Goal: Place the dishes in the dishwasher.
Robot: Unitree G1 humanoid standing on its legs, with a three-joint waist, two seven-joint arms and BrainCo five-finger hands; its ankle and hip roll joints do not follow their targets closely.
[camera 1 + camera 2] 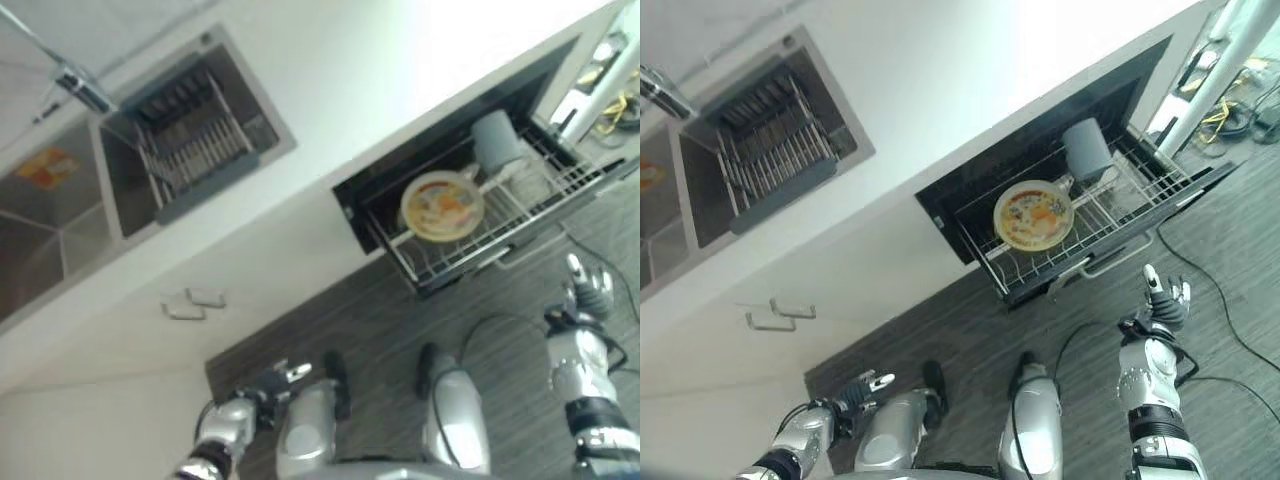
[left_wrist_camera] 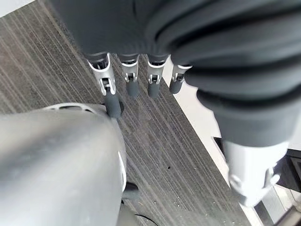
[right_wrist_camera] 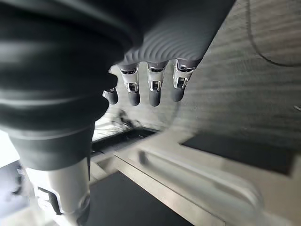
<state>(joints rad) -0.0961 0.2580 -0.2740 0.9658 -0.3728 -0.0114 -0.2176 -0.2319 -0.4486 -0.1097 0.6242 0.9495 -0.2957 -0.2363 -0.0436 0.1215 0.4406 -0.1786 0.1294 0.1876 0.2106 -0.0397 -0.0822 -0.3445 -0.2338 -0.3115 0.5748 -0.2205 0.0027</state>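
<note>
The dishwasher rack (image 1: 1080, 235) is standing pulled out, holding a patterned plate (image 1: 1033, 215) and, just beside it, a grey cup (image 1: 1086, 148). Below the rack, the left hand is hanging relaxed and the right hand (image 1: 1158, 305) is raised and moving, both holding nothing.

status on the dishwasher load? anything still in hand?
Looks mostly done: a patterned plate and a grey cup sit in the pulled-out dishwasher rack. Nothing in hand: left hand and right hand are open, empty, the left one low over the floor. Left: likely pushing the rack in.
</note>
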